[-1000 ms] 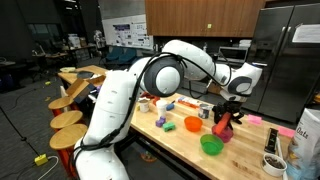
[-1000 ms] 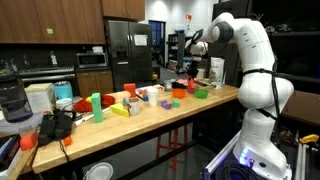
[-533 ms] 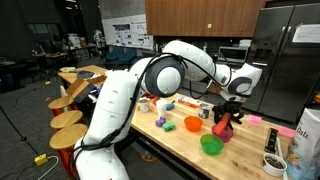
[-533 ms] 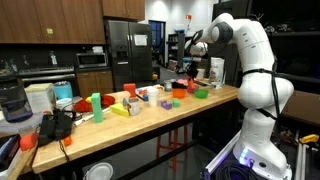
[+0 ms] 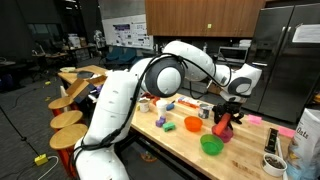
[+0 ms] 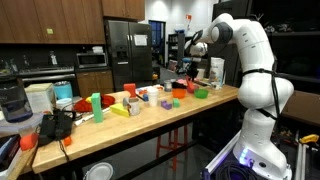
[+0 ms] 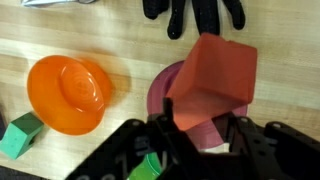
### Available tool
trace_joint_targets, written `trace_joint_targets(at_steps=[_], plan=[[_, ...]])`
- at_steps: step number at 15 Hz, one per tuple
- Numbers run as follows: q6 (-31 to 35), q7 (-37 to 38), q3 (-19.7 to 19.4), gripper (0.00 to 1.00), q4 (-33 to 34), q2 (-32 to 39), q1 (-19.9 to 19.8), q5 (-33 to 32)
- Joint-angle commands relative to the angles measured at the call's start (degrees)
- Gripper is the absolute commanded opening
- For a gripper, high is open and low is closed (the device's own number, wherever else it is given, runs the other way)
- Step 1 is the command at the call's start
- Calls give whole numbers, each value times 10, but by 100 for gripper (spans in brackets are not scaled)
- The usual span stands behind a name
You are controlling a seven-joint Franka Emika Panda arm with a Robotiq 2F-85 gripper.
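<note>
Little has shifted since the earlier frame: the gripper (image 7: 200, 130) is opening around the red block (image 7: 212, 68), which rests in a maroon bowl (image 7: 158, 92). Beside the maroon bowl sits an orange bowl (image 7: 68, 92), and farther off lies a black glove (image 7: 195, 12).

Surface (image 5: 185, 140): long, light butcher-block wood at counter height. Wall cabinets (image 6: 50, 18): brown wood, mounted high in both exterior views. Refrigerator (image 5: 290, 50): stainless steel, double-door. Round wooden stools (image 5: 68, 120) stand beside the surface end. Floor (image 5: 20, 130): dark. Posters (image 5: 128, 35) hang on the rear wall.
</note>
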Motion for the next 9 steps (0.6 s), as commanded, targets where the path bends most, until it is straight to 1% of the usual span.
trace_joint_targets(at_steps=[1,3,4,6,9], plan=[[-4,5,2,76,5,2,-3,-8],[-3,5,1,89,6,3,-3,-9],[-4,6,1,97,6,3,-3,-9],[-5,7,1,100,7,5,-3,-11],[-5,11,0,100,8,6,-2,-13]])
